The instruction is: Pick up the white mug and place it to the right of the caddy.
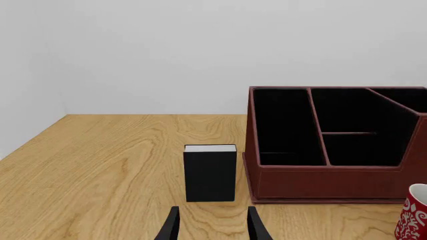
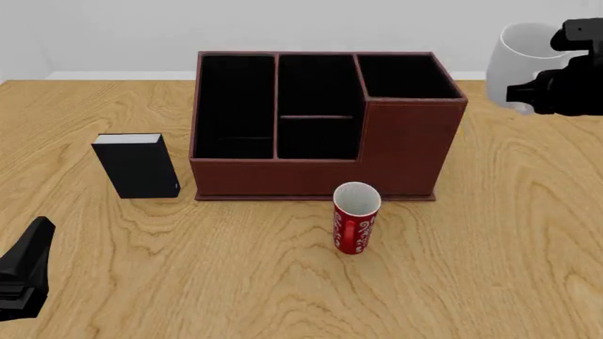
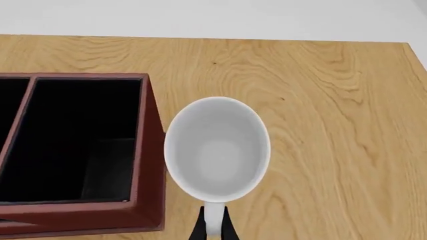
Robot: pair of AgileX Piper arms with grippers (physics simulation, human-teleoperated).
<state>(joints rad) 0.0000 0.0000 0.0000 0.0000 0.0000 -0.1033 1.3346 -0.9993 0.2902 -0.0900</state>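
The white mug (image 2: 521, 65) hangs in the air at the far right, just right of the caddy (image 2: 320, 127) and above the table. My right gripper (image 2: 556, 78) is shut on the mug's handle. In the right wrist view the mug (image 3: 217, 150) opens toward the camera, its handle pinched between the fingertips (image 3: 200, 229), with the caddy's right wall (image 3: 150, 165) close beside it. My left gripper (image 1: 212, 227) is open and empty, low at the near left, facing the caddy (image 1: 333, 145). It also shows at the front view's left edge (image 2: 24, 272).
A small black book-like box (image 2: 138, 165) stands left of the caddy; it is right ahead of the left gripper (image 1: 210, 172). A slim red mug with white pattern (image 2: 356, 217) stands in front of the caddy. Bare wood (image 2: 527, 212) lies right of the caddy.
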